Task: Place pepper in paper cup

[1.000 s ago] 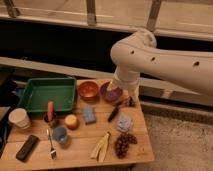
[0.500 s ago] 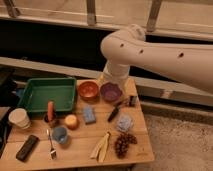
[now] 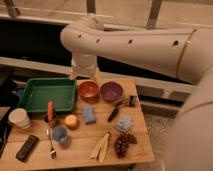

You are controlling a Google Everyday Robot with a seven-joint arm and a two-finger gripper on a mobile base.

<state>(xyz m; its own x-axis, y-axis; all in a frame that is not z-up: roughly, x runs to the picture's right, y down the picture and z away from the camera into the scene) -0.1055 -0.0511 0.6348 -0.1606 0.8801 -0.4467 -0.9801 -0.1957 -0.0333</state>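
The end effector (image 3: 84,75) has swung toward 9 o'clock, from above the purple bowl (image 3: 111,91) to 12 o'clock of the orange bowl (image 3: 88,90), its jaws spread wide and empty. The pepper (image 3: 50,110) stays on the desk (image 3: 75,150), at 3 o'clock of the paper cup (image 3: 19,118).

Pepper (image 3: 50,111) lies right of paper cup (image 3: 19,118); hand (image 3: 85,75) hangs behind bowl (image 3: 88,90).
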